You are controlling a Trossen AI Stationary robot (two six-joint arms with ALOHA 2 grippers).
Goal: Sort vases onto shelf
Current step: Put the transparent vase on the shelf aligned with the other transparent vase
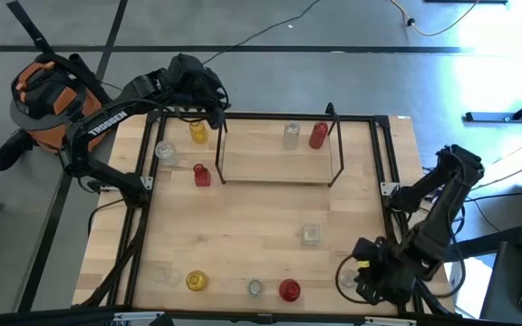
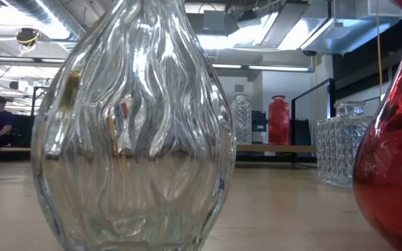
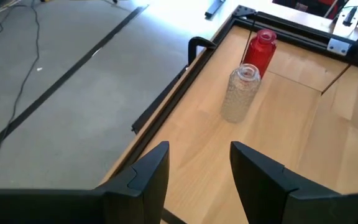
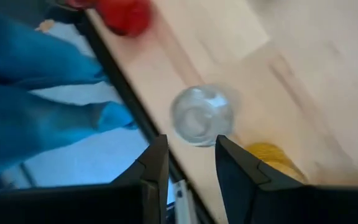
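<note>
High view: shelf (image 1: 275,167) is sitting at the table's far side, carrying a clear vase (image 1: 291,134) and a red vase (image 1: 318,136). Left gripper (image 1: 214,107) is hovering at the shelf's far-left corner, near a yellow vase (image 1: 198,132). Risk: arm may be clipping that vase or a shelf post on descent.

Low view: a big clear vase (image 2: 135,132) is blocking most of the frame; depth cues are poor, so alignment may be drifting.

Left wrist view: jaws are standing spread, empty, aiming past the two shelf vases; knock-over poss. w/ a fast approach.

Right wrist view: right gripper (image 4: 191,165) jaws are partly spread, holding nothing, beside a clear jar (image 4: 201,115) near the table edge; a nudge may be sending it off.
</note>
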